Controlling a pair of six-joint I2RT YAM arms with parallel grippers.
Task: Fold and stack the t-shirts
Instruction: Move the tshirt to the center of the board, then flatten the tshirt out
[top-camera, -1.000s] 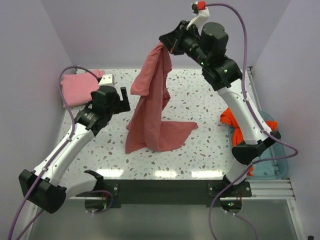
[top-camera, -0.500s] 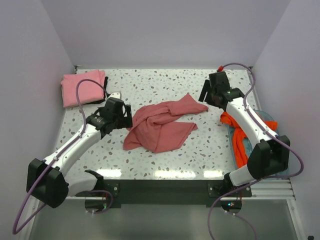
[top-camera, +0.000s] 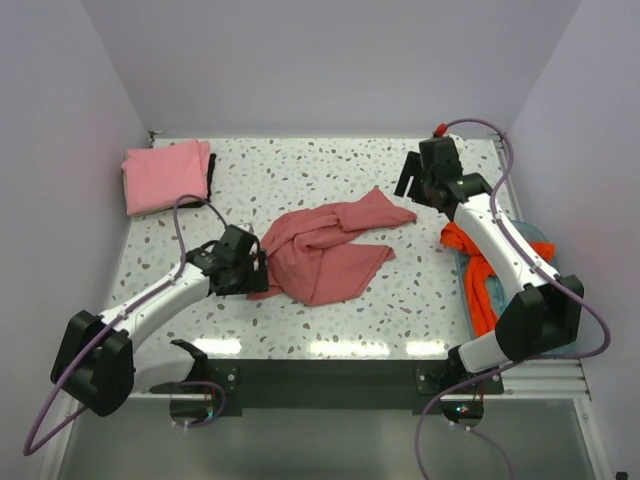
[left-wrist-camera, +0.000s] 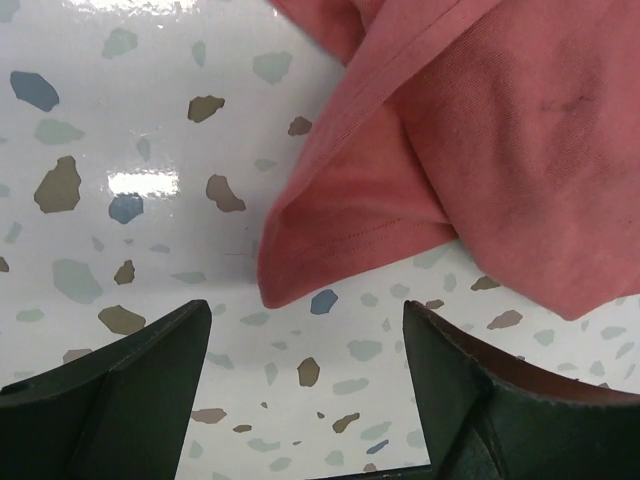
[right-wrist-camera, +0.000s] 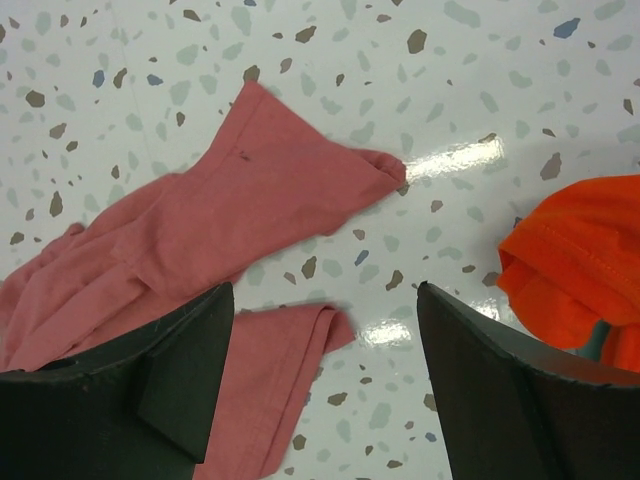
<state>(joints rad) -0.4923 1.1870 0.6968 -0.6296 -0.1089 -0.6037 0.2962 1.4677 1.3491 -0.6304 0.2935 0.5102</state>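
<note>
Left end effector (left-wrist-camera: 305, 330) and right end effector (right-wrist-camera: 325, 300) hang spread and empty; I see the pink shirt (top-camera: 167, 175) folded upper left, rose-red shirt (top-camera: 325, 250) crumpled mid-frame, orange shirt (top-camera: 456, 238) unfolded at right.

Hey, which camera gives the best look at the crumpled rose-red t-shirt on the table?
The top external view: the whole rose-red t-shirt lies crumpled on the table, nearly unobstructed. The left wrist view catches only one hemmed corner; the right wrist view shows just one end, cut off at the frame edge.
</note>
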